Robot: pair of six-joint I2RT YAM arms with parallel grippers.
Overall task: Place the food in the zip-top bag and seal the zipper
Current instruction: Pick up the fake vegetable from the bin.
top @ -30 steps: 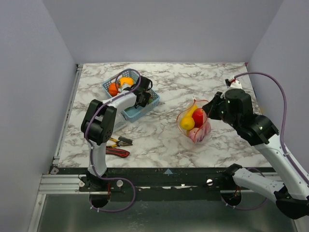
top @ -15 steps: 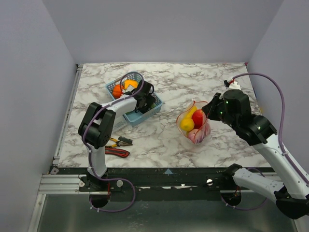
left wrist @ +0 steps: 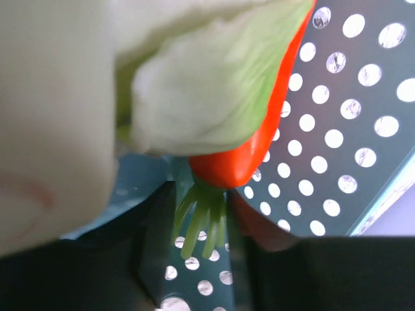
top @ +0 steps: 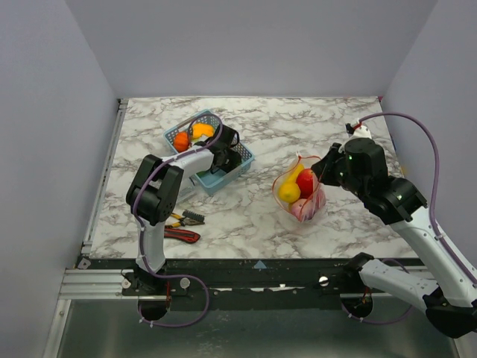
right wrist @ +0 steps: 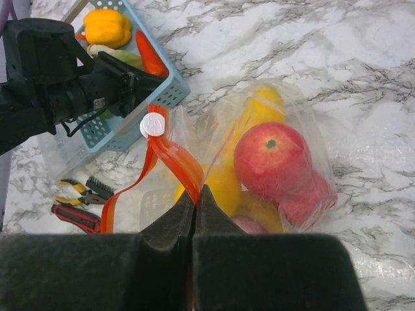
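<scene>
My left gripper [top: 226, 154] is down inside the blue basket [top: 237, 170]. In the left wrist view its fingers [left wrist: 152, 259] stand close together on either side of the green stalk of an orange-red carrot [left wrist: 259, 139], with a pale green vegetable [left wrist: 201, 84] above. My right gripper [right wrist: 196, 192] is shut on the orange-red zipper [right wrist: 172, 152] and holds the zip-top bag [top: 300, 192] open and upright. In the bag are a red apple [right wrist: 272, 159], a yellow fruit [right wrist: 224, 184] and other pieces. An orange fruit [top: 181, 140] and a yellow pepper [top: 200, 130] lie in the basket.
Pliers [top: 185, 218] and a red-handled tool [top: 181, 235] lie near the front left of the marble table [top: 246, 224]. The zipper's white slider [right wrist: 154, 124] sits at the strip's far end. Walls close in the table on three sides.
The basket has shifted and turned slightly to the right with my left gripper inside it. The right gripper and the bag have hardly moved.
</scene>
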